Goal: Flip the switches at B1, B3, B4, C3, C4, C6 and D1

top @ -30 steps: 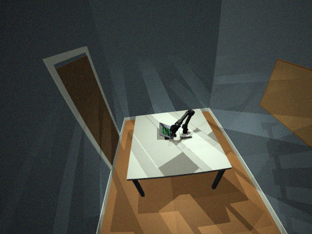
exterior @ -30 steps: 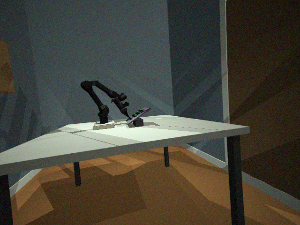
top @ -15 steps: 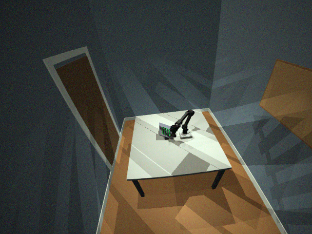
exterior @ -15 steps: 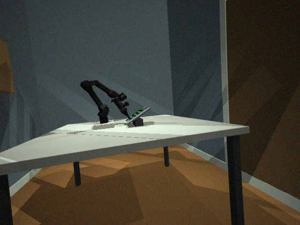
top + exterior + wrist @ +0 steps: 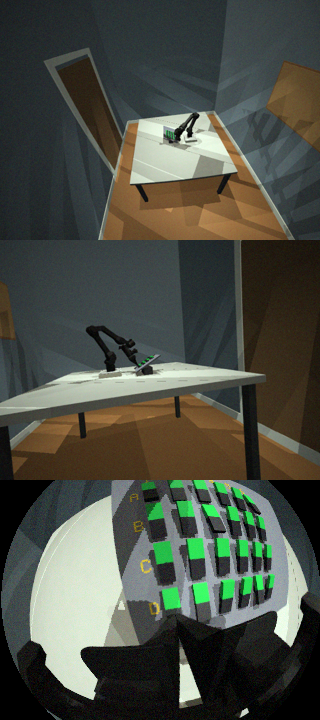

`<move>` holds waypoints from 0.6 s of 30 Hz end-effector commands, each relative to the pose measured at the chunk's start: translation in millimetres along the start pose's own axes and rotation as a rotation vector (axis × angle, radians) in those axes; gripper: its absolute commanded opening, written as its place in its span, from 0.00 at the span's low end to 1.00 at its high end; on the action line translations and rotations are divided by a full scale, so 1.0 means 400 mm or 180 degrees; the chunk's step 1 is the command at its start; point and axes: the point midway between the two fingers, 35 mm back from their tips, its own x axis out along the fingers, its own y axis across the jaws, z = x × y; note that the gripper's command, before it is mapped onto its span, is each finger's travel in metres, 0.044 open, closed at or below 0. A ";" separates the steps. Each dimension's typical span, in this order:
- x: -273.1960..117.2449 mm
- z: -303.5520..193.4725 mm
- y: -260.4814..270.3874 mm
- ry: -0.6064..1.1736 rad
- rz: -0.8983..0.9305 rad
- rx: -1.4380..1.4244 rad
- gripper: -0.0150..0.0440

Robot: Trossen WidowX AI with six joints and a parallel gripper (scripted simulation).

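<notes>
The tilted grey switch panel point(image 5: 168, 128) point(image 5: 156, 356) point(image 5: 281, 575) carries rows of green-and-black rocker switches. My gripper point(image 5: 136, 365) point(image 5: 175, 619) is shut and empty, its tip at the near edge of D1 point(image 5: 171, 599), over that switch's lower half. Whether it touches D1 is unclear, and D1's black end is largely hidden. B1 point(image 5: 157, 521), B3 point(image 5: 213, 518), B4 point(image 5: 233, 520), C3 point(image 5: 222, 556), C4 point(image 5: 242, 556) and C6 point(image 5: 268, 558) show in the wrist view. B3 looks skewed against its neighbours. Raised ends are hard to tell for most switches.
D2 point(image 5: 201, 600) sits just right of the fingertips, and C1 point(image 5: 164, 562) is beyond D1. The panel rests on a dark block point(image 5: 147, 369) on the white table point(image 5: 160, 162) point(image 5: 180, 379). Striped shadows cross the scene.
</notes>
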 end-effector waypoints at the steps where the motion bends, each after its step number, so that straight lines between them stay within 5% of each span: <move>1: 0.002 -0.001 0.001 0.0001 0.0009 -0.0022 0.25; 18: 0.008 -0.001 0.001 0.0001 0.0009 -0.0022 0.25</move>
